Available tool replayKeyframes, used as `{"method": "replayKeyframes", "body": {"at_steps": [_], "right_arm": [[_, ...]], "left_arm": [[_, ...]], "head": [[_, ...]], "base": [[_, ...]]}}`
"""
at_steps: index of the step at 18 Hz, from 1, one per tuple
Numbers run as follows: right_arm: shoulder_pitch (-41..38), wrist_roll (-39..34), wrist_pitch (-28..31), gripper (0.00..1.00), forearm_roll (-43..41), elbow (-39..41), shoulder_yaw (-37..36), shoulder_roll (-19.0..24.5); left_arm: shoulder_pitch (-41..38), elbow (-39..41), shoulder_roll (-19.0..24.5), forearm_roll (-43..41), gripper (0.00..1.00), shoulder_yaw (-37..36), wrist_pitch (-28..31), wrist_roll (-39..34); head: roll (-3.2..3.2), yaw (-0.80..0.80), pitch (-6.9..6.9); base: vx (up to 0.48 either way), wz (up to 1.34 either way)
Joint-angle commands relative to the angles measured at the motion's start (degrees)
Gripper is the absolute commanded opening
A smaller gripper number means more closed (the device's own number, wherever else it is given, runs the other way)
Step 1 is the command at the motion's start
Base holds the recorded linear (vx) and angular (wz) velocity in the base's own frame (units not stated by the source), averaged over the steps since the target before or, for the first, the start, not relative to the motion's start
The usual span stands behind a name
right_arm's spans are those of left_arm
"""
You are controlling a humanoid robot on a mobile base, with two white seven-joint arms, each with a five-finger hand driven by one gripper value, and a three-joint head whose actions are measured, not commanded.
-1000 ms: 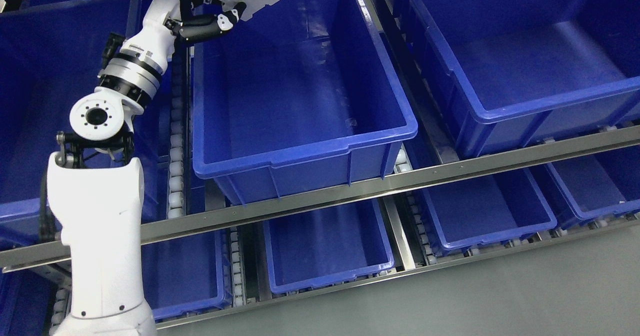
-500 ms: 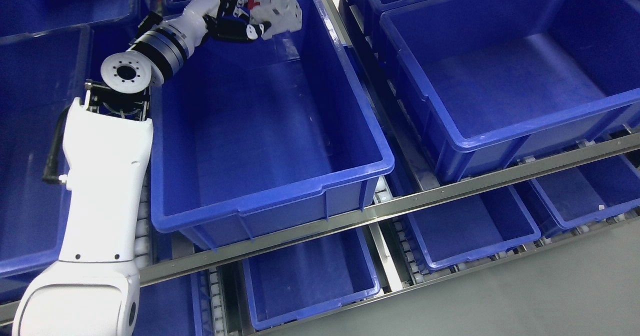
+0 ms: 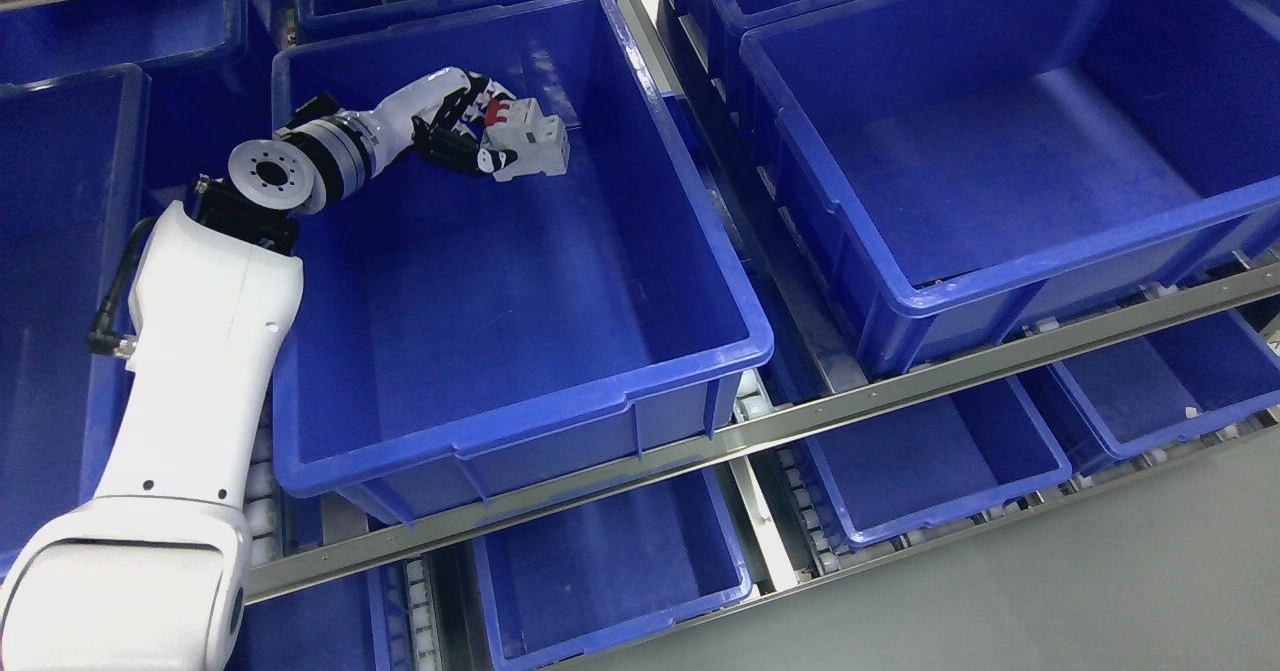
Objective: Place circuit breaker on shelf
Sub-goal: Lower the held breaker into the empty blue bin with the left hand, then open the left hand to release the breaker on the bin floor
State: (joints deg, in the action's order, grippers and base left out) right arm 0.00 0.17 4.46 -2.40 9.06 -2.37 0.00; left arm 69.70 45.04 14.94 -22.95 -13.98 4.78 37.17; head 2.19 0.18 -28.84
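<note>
My left hand (image 3: 478,136) is shut on a white circuit breaker (image 3: 530,141) with a red switch. It holds the breaker inside the middle blue bin (image 3: 690,261) on the upper shelf level, near the bin's far wall and above its floor. The white left arm (image 3: 210,321) reaches in over the bin's left rim. The bin holds nothing else that I can see. The right arm is out of the picture.
Another blue bin (image 3: 1000,281) stands to the right and one (image 3: 60,251) to the left on the same level. A metal shelf rail (image 3: 900,391) runs across the front. Smaller blue bins (image 3: 610,571) sit on the lower level. Grey floor (image 3: 1050,601) lies at the bottom right.
The camera has shifted, so the whole shelf sits differently in the picture. My left hand with the breaker has come down from above the bin's far rim into the bin.
</note>
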Motion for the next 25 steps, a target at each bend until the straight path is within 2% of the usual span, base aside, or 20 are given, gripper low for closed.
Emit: {"method": "replayKeyframes", "body": {"at_steps": [1,4,7,11,15,20,21,23,25], "right_arm": [[-1.0,0.0,-1.7,1.00,0.0,0.0,0.0,-1.0],[-1.0,0.0,-1.7,1.00,-0.1,0.0,0.0,-1.0],[-1.0,0.0,-1.7,1.00,-0.1,0.0,0.0,-1.0],[-1.0,0.0,-1.7,1.00,0.0,0.0,0.0,-1.0],[-1.0,0.0,-1.7,1.00,-0.1,0.0,0.0,-1.0],[-1.0,0.0,-1.7,1.00,0.0,0.1,0.0,-1.0],[-1.0,0.0,-1.7,1.00,0.0,0.0,0.0,-1.0],[-1.0,0.0,-1.7,1.00,-0.1,0.0,0.0,-1.0],[-1.0,0.0,-1.7,1.00,-0.1,0.1,0.0,-1.0]], "left_arm": [[0.5,-9.5,1.4,-1.0,0.13,-3.3,-0.1,-0.3],[0.5,-9.5,1.3,-1.1,0.23,-3.3,-0.2,-2.2],[0.5,-9.8,1.3,-1.1,0.26,-3.3,-0.2,-2.7],[0.5,-10.5,1.2,-1.8,0.37,-3.2,-0.2,-4.7],[0.5,-10.6,1.3,-3.0,0.54,-3.2,-0.2,-4.7],[0.4,-10.6,1.4,-3.0,0.61,-2.5,0.0,-4.7],[0.5,-10.6,1.4,-3.0,0.66,-2.5,0.0,-4.7],[1.7,-10.4,1.3,-2.8,0.73,-1.8,0.0,-4.7],[3.5,-10.2,0.2,-2.4,0.79,2.5,0.0,-4.8]], "head": [[0.00,0.00,0.00],[0.00,0.00,0.00],[0.00,0.00,0.00],[0.00,0.00,0.00],[0.00,0.00,0.00],[0.00,0.00,0.00],[0.00,0.00,0.00],[0.00,0.00,0.00],[0.00,0.00,0.00]], "base": [[0.016,0.00],[0.000,0.00],[0.000,0.00],[0.000,0.00],[0.000,0.00],[-0.005,-0.03],[0.000,-0.01],[0.000,0.00],[0.000,0.00]]}}
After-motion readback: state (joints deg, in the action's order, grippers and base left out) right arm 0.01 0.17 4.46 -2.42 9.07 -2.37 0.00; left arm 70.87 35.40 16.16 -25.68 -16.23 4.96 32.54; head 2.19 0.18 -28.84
